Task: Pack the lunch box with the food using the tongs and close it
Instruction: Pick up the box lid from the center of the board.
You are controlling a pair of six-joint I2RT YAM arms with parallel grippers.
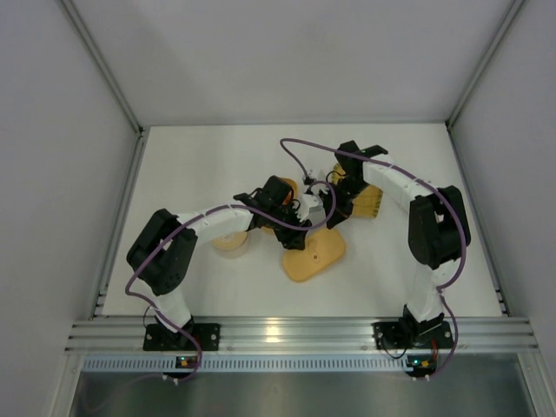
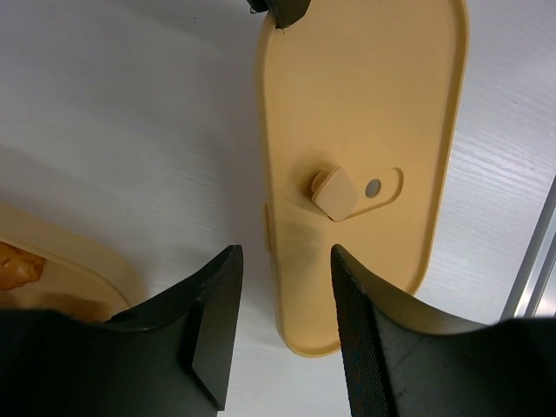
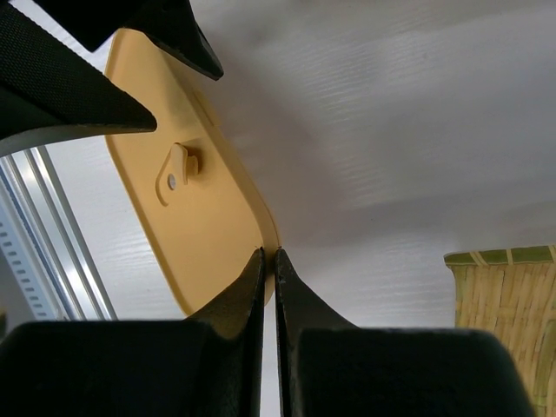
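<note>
The lunch box's pale-orange lid (image 1: pixel 314 257) (image 2: pixel 356 130) (image 3: pixel 200 226) is held up off the white table at its far end, its small knob facing up. My left gripper (image 2: pixel 285 250) (image 1: pixel 294 233) stands open over the lid's near end, one finger over the lid and the other over bare table, gripping nothing. The right gripper (image 3: pixel 268 252) (image 1: pixel 329 226) is shut, its tips at the rim of the lid's far end. It pinches the rim. A corner of the lunch box (image 2: pixel 82 271) shows at lower left with an orange piece of food (image 2: pixel 16 265) inside. The tongs are out of view.
A yellow woven tray (image 1: pixel 369 201) (image 3: pixel 508 313) sits right of the grippers. A round tan lid (image 1: pixel 230 242) lies left of the oblong lid. The aluminium rail (image 1: pixel 295 333) runs along the table's near edge, and white walls enclose the other sides.
</note>
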